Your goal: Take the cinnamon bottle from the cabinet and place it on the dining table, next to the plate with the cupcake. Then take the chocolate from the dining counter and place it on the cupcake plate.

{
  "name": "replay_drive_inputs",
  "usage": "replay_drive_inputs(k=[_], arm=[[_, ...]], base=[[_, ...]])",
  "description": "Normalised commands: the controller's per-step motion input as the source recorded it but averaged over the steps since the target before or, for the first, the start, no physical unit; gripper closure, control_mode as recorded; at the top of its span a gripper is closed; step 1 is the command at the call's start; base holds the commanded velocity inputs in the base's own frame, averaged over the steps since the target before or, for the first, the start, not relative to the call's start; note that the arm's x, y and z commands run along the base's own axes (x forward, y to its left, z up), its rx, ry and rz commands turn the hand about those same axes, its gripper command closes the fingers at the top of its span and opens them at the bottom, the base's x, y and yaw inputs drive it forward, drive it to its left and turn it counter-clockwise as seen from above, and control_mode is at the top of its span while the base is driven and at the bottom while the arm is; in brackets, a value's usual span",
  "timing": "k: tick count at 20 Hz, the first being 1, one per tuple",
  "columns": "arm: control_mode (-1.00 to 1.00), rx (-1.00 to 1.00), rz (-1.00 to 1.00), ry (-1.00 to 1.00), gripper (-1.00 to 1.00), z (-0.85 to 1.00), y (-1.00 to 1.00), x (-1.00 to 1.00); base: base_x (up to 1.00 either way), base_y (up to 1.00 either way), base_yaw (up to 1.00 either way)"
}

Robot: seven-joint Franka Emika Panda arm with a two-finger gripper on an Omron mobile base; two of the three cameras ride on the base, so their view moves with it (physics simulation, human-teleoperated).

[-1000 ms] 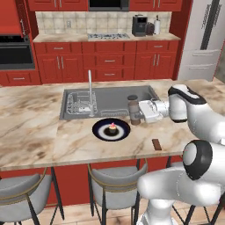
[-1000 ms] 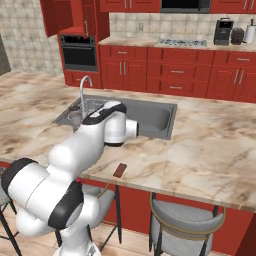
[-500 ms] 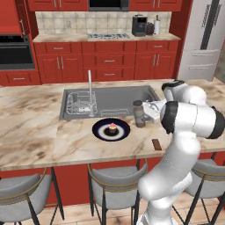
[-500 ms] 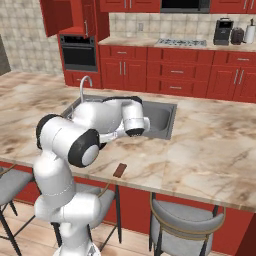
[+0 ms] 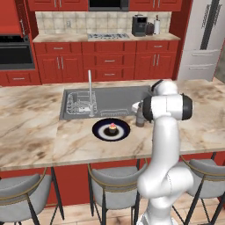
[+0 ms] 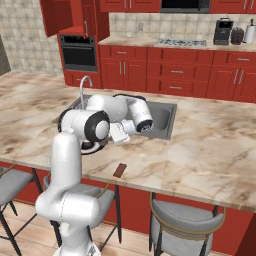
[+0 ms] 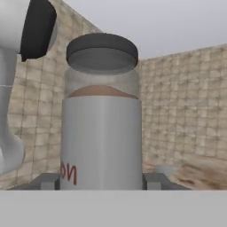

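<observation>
The cinnamon bottle point(image 7: 102, 119) stands upright on the dining table point(image 5: 39, 132), just right of the plate point(image 5: 100, 132), between the gripper point(image 7: 101, 181) fingers. Whether they clench it, one cannot tell. Next: release and withdraw.

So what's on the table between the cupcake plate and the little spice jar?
Nothing. In the left base view only bare marble of the dining table shows between the plate and the cinnamon bottle, which stands beside it.
</observation>
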Motion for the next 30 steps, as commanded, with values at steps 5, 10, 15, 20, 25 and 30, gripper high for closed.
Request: replay_drive_inputs(k=[5, 10, 15, 20, 25, 30], arm=[[-1.0, 0.11, 0.15, -0.19, 1.0, -0.23, -0.08, 0.38], [-1.0, 0.01, 0.07, -0.12, 1.0, -0.14, -0.01, 0.19], [-1.0, -0.04, 0.0, -0.03, 1.0, -0.06, 0.0, 0.15], [-1.0, -0.1, 0.0, 0.0, 1.0, -0.06, 0.03, 0.01], [-1.0, -0.11, -0.05, 0.0, 1.0, -0.21, 0.0, 0.01], [-1.0, -0.01, -0.07, 0.0, 1.0, -0.38, 0.0, 0.18]], base=[[0.0, 0.0, 0.0], [0.0, 0.0, 0.0], [0.0, 0.0, 0.0], [0.0, 0.0, 0.0], [0.0, 0.0, 0.0], [0.0, 0.0, 0.0]])
